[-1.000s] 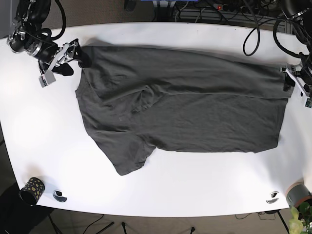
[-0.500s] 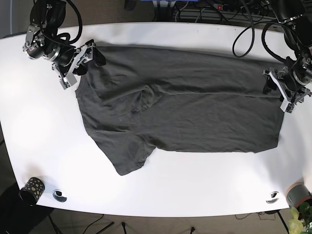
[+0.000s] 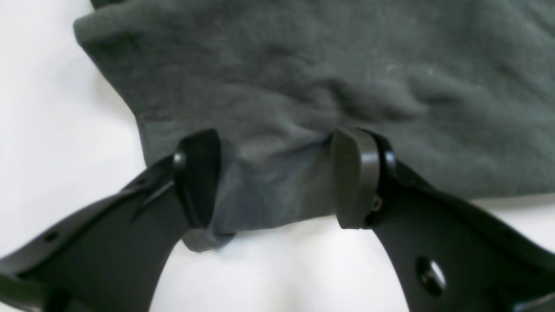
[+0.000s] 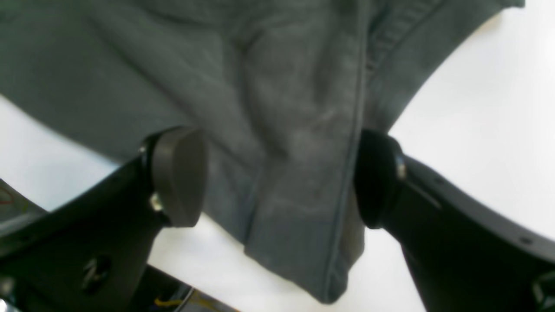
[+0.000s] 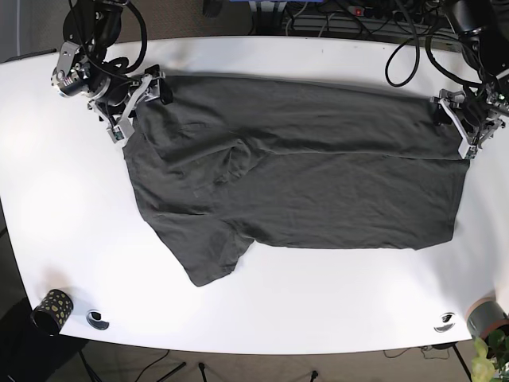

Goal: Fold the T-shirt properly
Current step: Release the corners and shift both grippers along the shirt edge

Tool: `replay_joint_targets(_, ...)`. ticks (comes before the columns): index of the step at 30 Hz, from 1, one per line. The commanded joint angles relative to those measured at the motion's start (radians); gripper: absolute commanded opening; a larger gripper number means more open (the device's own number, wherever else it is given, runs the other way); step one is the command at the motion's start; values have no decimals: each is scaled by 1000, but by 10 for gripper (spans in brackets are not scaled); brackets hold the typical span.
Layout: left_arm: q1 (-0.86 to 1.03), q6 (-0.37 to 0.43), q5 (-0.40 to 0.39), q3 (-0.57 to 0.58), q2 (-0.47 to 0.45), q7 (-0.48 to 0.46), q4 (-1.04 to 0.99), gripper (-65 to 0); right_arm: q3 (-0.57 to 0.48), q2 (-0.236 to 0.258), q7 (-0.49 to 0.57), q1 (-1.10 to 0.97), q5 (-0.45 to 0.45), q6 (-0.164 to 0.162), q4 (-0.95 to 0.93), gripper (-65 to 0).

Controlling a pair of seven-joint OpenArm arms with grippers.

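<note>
T-shirt [image 5: 294, 183]: dark grey, spread flat over the middle of the white counter [image 5: 318, 302], one sleeve reaching toward 7 o'clock, a rumpled ridge near its centre.

Left fingers [image 3: 277, 177]: at 3 o'clock in the base view [image 5: 468, 126], spread apart either side of a bunched corner of T-shirt [image 3: 303, 95] hem; cloth lies between both pads and touches them, not pinched flat.

Right fingers [image 4: 277, 177]: at 10 o'clock in the base view [image 5: 137, 97], wide apart, straddling a fold of T-shirt [image 4: 282, 130] with a stitched seam; cloth sits in the gap, one pad pressed against it, the other just beside it.

Cloth under the right fingers: edge hangs past the pads toward the camera, seam running lengthwise.

Cup [image 5: 52, 309]: black with gold dots, at 7 o'clock by the counter edge, well apart from the T-shirt.

Cables [image 5: 409, 56]: black, looping over the counter's far edge near 1 o'clock.
</note>
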Motion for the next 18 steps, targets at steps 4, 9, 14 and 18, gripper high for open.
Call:
replay_joint_targets(4,79,-1,14,-9,-17,18,11,-278,4,24,-9,-40,4,5,9,-155)
replay_joint_targets(9,174,-1,13,-27,-15,16,51,-278,8,33,-9,-106,5,5,81,-155)
replay_joint_targets(14,246,-1,13,-53,0,16,166,-278,15,35,-9,-150,5,5,167,-155)
replay_joint_targets(18,252,-1,18,-56,22,19,266,-278,24,35,-16,-161,5,5,231,-155)
